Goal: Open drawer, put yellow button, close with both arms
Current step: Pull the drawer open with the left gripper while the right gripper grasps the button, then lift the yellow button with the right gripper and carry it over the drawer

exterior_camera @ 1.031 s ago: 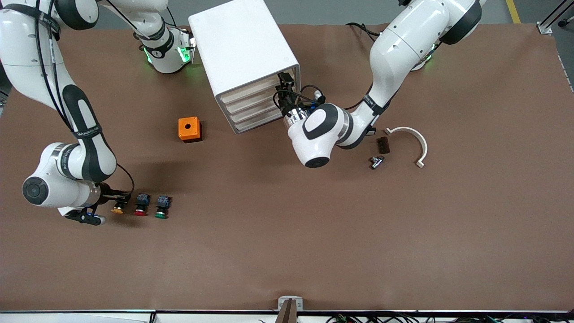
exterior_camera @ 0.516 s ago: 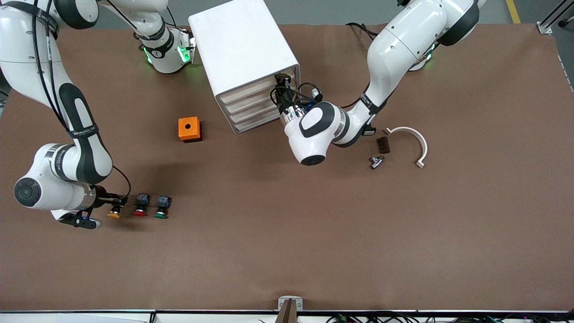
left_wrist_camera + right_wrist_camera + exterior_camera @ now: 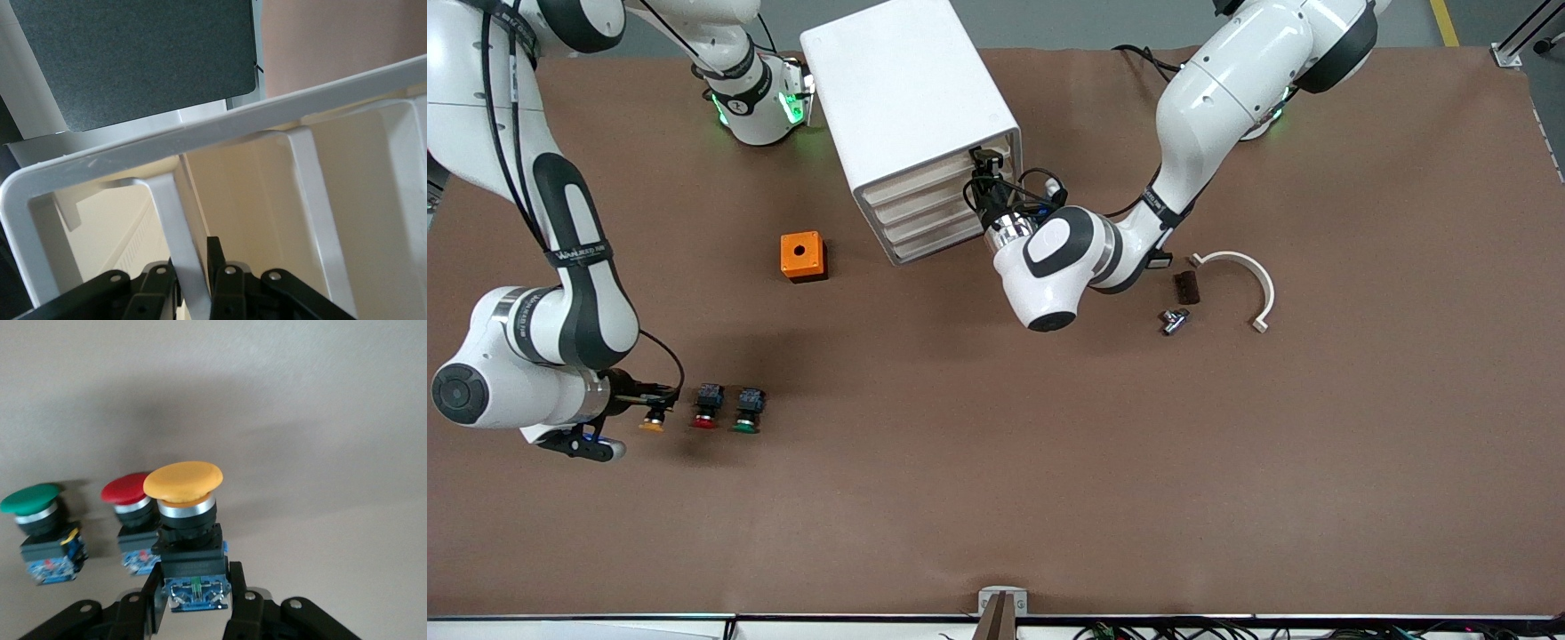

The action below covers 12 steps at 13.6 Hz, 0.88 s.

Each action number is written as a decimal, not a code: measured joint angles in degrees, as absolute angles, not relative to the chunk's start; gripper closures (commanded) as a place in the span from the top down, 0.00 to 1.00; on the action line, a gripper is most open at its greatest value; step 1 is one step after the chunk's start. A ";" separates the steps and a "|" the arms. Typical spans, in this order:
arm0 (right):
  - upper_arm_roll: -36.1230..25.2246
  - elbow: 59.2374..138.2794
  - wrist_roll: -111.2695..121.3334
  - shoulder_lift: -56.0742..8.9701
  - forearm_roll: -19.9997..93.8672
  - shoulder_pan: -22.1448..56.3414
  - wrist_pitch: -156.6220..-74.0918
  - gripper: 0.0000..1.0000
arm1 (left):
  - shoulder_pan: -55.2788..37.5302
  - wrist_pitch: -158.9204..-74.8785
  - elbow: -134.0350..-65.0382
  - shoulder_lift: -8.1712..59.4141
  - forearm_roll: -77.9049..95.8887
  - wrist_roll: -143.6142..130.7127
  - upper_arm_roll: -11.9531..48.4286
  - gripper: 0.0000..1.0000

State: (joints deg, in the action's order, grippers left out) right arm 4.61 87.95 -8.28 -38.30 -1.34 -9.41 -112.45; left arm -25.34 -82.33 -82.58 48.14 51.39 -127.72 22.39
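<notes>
The yellow button (image 3: 183,482) has a smooth, matt plastic cap over a shiny metal collar and a black-and-blue plastic body. The drawer (image 3: 267,200) looks like smooth cream plastic with a slight sheen. The counter (image 3: 996,444) has a matt brown covering, like paper.

Right pincer (image 3: 195,603) sits low by the tabletop, fingers clamped; left pincer (image 3: 193,280) reaches forward, fingers closed together.
</notes>
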 measured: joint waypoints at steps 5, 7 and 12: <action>6.06 87.89 -12.30 -36.08 2.37 -8.69 -108.14 0.09 | -23.21 -82.42 -82.40 48.14 51.94 -127.72 21.55 0.18; 6.15 87.88 -14.65 -35.71 3.08 -8.04 -107.00 0.09 | -21.58 -82.48 -81.91 48.15 52.72 -127.72 21.20 0.18; 6.29 87.84 -23.82 -33.63 3.43 -4.04 -103.47 0.11 | -19.97 -82.76 -80.24 48.15 54.62 -127.72 18.63 0.20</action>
